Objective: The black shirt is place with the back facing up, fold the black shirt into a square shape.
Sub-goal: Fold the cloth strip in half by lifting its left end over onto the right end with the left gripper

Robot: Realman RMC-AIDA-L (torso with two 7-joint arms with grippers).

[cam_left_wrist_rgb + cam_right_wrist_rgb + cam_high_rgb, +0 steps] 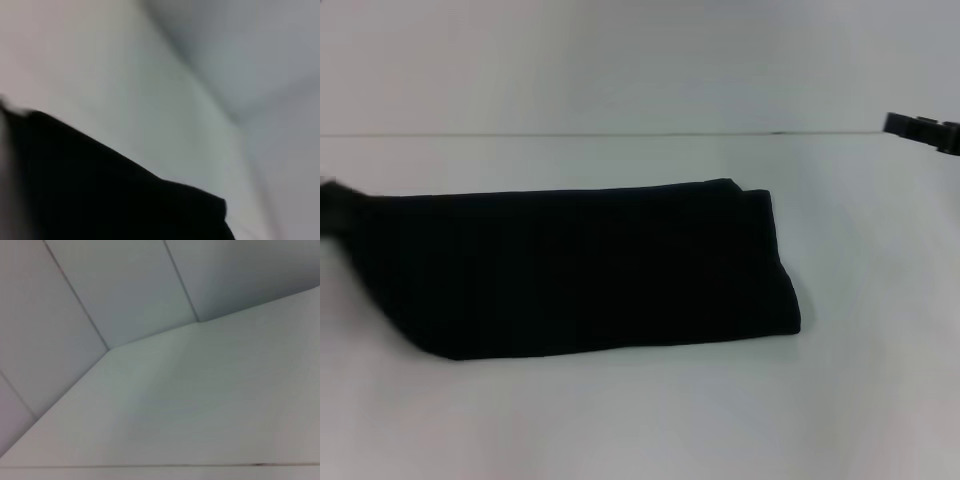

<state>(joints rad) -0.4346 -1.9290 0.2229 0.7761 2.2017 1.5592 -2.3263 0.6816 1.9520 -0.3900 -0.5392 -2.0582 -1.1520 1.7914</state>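
black shirt [575, 270] folded long on table [860, 400], both hands' [920, 130] grip unclear — right parked far

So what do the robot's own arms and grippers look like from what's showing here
Little shows. In the head view, the right gripper is a hard black angular piece at the right edge. The left gripper is only a dark blur at the left edge by the black shirt. No cables or markings are visible.

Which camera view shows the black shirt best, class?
The head view: most of the black shirt lies there as a long folded band on the white table. The left wrist view catches only one end; the right wrist view shows none of it.
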